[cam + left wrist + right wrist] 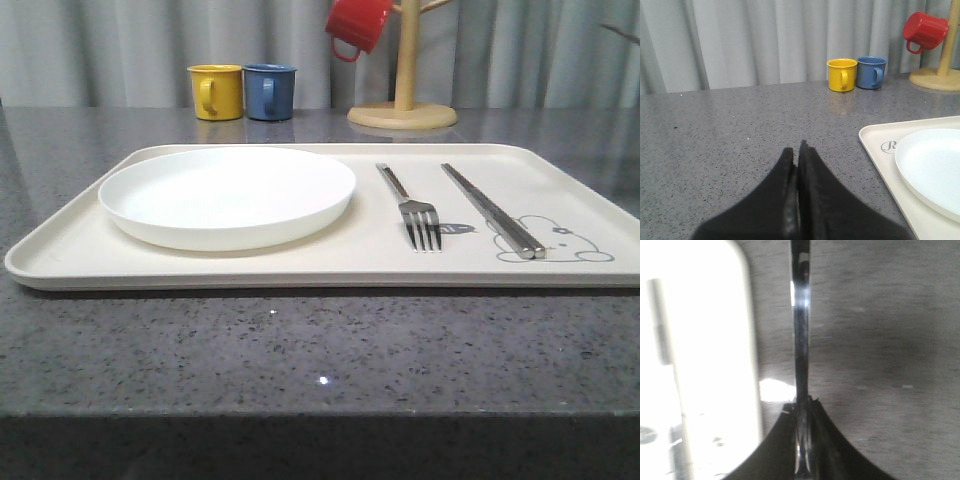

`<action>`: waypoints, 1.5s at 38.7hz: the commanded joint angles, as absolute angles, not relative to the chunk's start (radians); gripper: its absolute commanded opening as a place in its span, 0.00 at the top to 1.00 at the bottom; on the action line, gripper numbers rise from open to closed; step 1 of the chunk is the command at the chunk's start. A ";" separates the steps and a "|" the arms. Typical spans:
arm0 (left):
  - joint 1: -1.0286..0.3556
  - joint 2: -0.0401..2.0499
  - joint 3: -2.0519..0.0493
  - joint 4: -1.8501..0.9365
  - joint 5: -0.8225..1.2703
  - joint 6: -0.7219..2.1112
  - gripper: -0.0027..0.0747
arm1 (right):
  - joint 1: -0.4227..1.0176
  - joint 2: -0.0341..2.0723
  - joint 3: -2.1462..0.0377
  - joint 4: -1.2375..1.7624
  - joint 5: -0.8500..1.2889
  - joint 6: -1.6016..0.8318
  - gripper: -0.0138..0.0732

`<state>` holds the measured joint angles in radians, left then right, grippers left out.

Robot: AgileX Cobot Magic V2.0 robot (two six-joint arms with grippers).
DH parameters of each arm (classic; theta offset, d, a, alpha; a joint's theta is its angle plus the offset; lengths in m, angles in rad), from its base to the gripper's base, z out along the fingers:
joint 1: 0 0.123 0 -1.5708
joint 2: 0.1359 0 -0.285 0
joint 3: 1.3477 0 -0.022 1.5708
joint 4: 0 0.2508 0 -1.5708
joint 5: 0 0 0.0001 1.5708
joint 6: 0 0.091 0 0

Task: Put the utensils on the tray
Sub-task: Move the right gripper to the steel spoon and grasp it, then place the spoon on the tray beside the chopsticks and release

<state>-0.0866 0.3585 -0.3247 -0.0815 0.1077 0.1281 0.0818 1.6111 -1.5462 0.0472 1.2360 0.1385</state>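
On my front feed the cream plastic tray, low rim and rounded corners, sits mid-frame on the speckled grey stone desk. Shiny steel fork and flat chopsticks lie right of the round white plate. Right end effector pinches a slim glossy utensil handle over the desk beside the tray edge. Left end effector fingers pressed together, holding nothing. Grey curtain behind.
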 commanded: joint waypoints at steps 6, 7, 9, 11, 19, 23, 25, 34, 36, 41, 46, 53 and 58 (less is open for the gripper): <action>-0.084 0.363 -0.352 -0.092 0.020 0.121 0.99 | 0.242 1.597 -1.569 0.058 1.325 0.226 0.91; -0.084 0.363 -0.352 -0.092 0.020 0.121 0.99 | 0.249 1.602 -1.569 0.058 1.323 0.230 0.91; -0.084 0.363 -0.352 -0.092 0.020 0.121 0.99 | 0.253 1.618 -1.569 0.058 1.324 0.235 0.91; -0.084 0.363 -0.352 -0.092 0.020 0.121 0.99 | 0.253 1.636 -1.569 0.058 1.333 0.237 0.91; -0.084 0.363 -0.352 -0.092 0.020 0.121 0.99 | 0.253 1.687 -1.546 0.057 1.335 0.237 0.91; -0.084 0.363 -0.352 -0.092 0.020 0.121 0.99 | 0.253 1.704 -1.535 0.058 1.336 0.237 0.91; -0.084 0.363 -0.352 -0.092 0.020 0.121 0.99 | 0.253 1.711 -1.526 0.058 1.336 0.237 0.91; -0.084 0.363 -0.352 -0.092 0.020 0.121 0.99 | 0.253 1.716 -1.478 0.061 1.334 0.237 0.91; -0.084 0.363 -0.352 -0.092 0.020 0.121 0.99 | 0.253 1.716 -1.476 0.061 1.328 0.237 0.91; -0.084 0.363 -0.352 -0.092 0.020 0.121 0.99 | 0.253 1.716 -1.476 0.061 1.325 0.245 0.91; -0.084 0.363 -0.352 -0.092 0.020 0.121 0.99 | 0.253 1.717 -1.476 0.062 1.327 0.262 0.91; -0.084 0.363 -0.352 -0.092 0.020 0.121 0.99 | 0.253 1.731 -1.476 0.074 1.334 0.263 0.91; -0.084 0.363 -0.352 -0.092 0.020 0.121 0.99 | 0.253 1.738 -1.476 0.077 1.336 0.263 0.90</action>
